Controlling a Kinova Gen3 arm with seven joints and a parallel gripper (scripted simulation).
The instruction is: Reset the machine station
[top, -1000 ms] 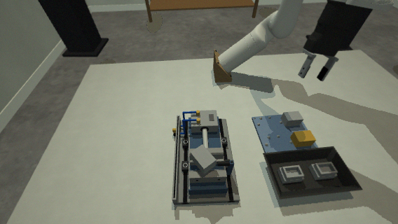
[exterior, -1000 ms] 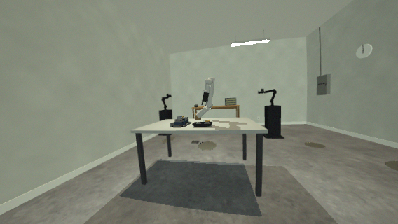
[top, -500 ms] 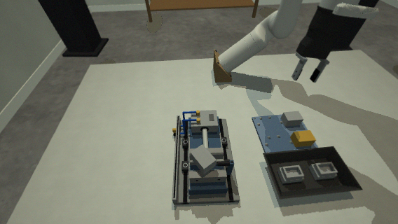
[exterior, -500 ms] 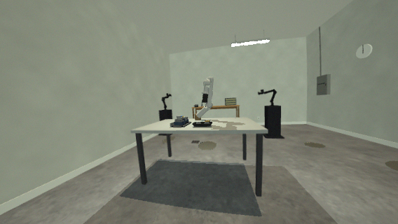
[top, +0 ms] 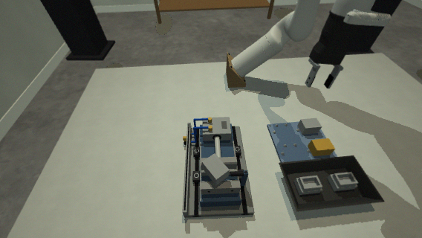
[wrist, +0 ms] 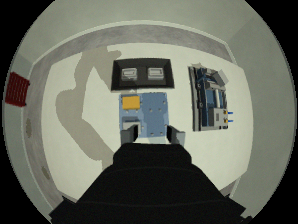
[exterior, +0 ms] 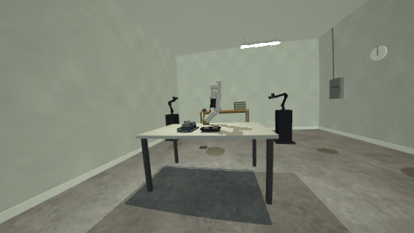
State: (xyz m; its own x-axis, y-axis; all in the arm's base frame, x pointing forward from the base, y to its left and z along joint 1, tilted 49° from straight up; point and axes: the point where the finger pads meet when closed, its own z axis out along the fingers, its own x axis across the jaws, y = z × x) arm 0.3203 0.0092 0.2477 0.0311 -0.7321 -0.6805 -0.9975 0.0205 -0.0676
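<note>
arm pose: raised, pincer open above the bench

the arm (top: 264, 46) (exterior: 218, 96) leans up from its brown mounting bracket (top: 232, 76), bends high, and folds back down so that the wrist ends over the bench (top: 130, 130) (exterior: 208, 136) (wrist: 180, 115). the pincer (top: 318, 86) (exterior: 212, 110) (wrist: 152, 131) points mainly downward, well above the bench top. its two fingers are fully apart, with nothing held between them.

in the top view the pincer appears on the base side of the infeed plate (top: 284, 139) (wrist: 152, 115). this plate carries a gray blank (top: 310, 126) (wrist: 131, 122) and a yellow blank (top: 321, 147) (wrist: 131, 103), near each other along one side (whether either touches a pin cannot be told).

a further gray block (top: 215, 169) (wrist: 220, 76) sits tilted and skewed on the vise (top: 221, 128) (exterior: 187, 127) (wrist: 218, 117), near the work stop (top: 236, 173); it is not flat between the jaws.

the black outfeed tray (top: 342, 204) (exterior: 211, 129) (wrist: 143, 89) contains two finished parts, one nearer the vise (top: 309, 184) (wrist: 155, 73) and one farther off (both pocket up, apart from each other).

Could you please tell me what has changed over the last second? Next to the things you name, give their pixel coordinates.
The pincer (top: 318, 86) (exterior: 212, 108) (wrist: 152, 131) moved left and slightly down in the top view. It is open, with nothing taken hold of or let go. The vise (top: 220, 134) (exterior: 187, 127) (wrist: 218, 119), tray (top: 334, 198) (exterior: 211, 129) (wrist: 142, 85), plate (top: 290, 138) (wrist: 152, 102) and everything on them stayed put.
</note>
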